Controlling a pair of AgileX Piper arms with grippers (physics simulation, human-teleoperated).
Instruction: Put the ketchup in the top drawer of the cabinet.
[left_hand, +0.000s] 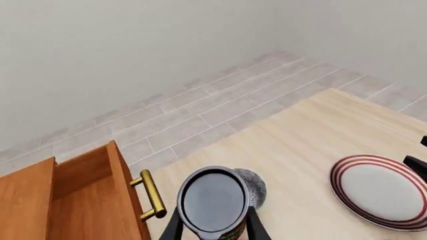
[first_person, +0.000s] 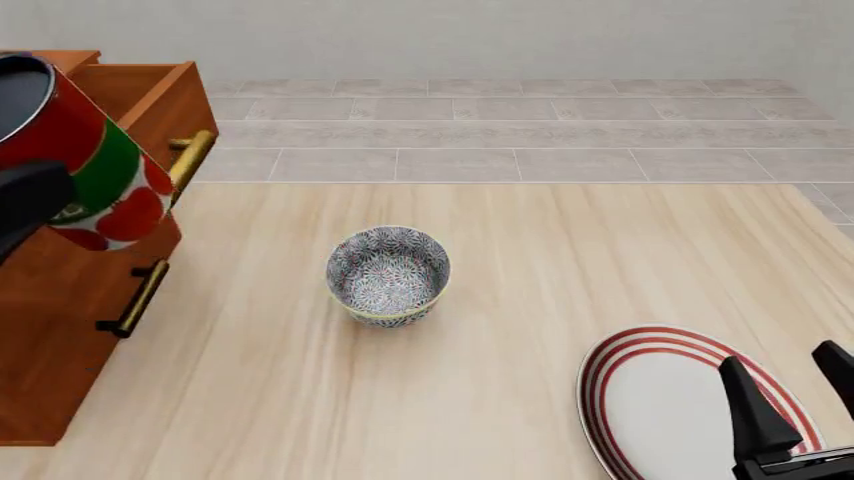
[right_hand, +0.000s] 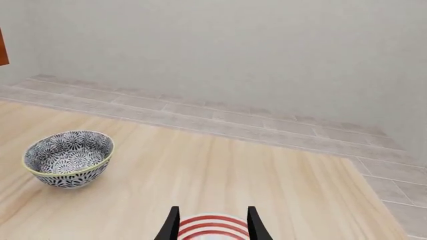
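Your left gripper (left_hand: 213, 231) squeezes the ketchup (first_person: 83, 160) beside the open top drawer (left_hand: 80, 200); your right gripper (right_hand: 213, 224) gapes above the plate (first_person: 667, 410), bowl (first_person: 388, 274) between.

Right pincer (right_hand: 213, 227) hangs parted over a red-striped plate (right_hand: 213, 226); the patterned bowl (right_hand: 69, 158) stands on the tabletop (right_hand: 220, 175), well apart from the plate

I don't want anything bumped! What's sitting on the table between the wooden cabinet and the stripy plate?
The grey patterned bowl stands between the cabinet and the plate, seen in the front view.
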